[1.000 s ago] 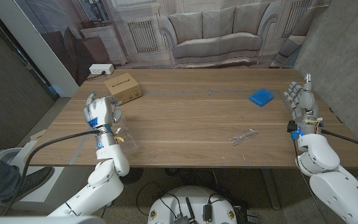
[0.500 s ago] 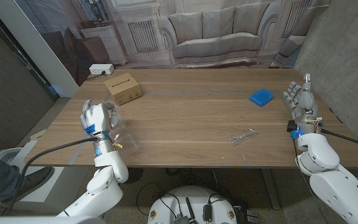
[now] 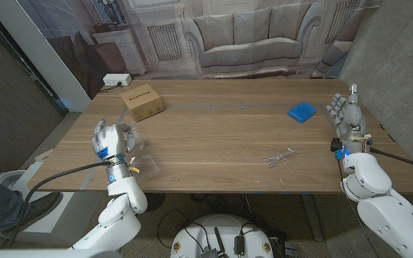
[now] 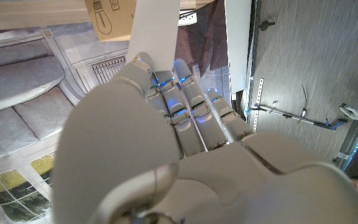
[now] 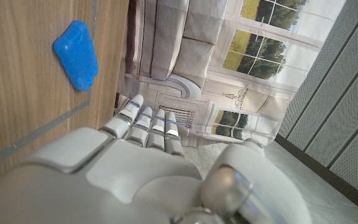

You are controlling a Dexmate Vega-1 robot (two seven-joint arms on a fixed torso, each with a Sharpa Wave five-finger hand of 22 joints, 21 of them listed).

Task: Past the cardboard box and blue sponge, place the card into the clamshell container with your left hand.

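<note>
My left hand (image 3: 112, 140) hovers near the table's front left edge, just left of the clear clamshell container (image 3: 142, 164). The left wrist view shows a white card (image 4: 157, 28) sticking out past the fingers (image 4: 185, 106) of my left hand (image 4: 166, 155), which pinches it. The cardboard box (image 3: 142, 101) sits at the back left and also shows beyond the card (image 4: 109, 17). The blue sponge (image 3: 301, 112) lies at the back right, close to my right hand (image 3: 345, 113), which stands upright with straight fingers and holds nothing. In the right wrist view the sponge (image 5: 76, 55) lies beyond that hand (image 5: 123, 162).
A small clear, wiry item (image 3: 279, 156) lies on the wood right of centre. A sofa (image 3: 246, 43) and a low white cabinet stand behind the table. The table's front edge (image 3: 228, 193) runs close to the clamshell container.
My left hand has drawn back from the cardboard box side toward the front left edge, down beside the clamshell container. The right hand has stayed still.
</note>
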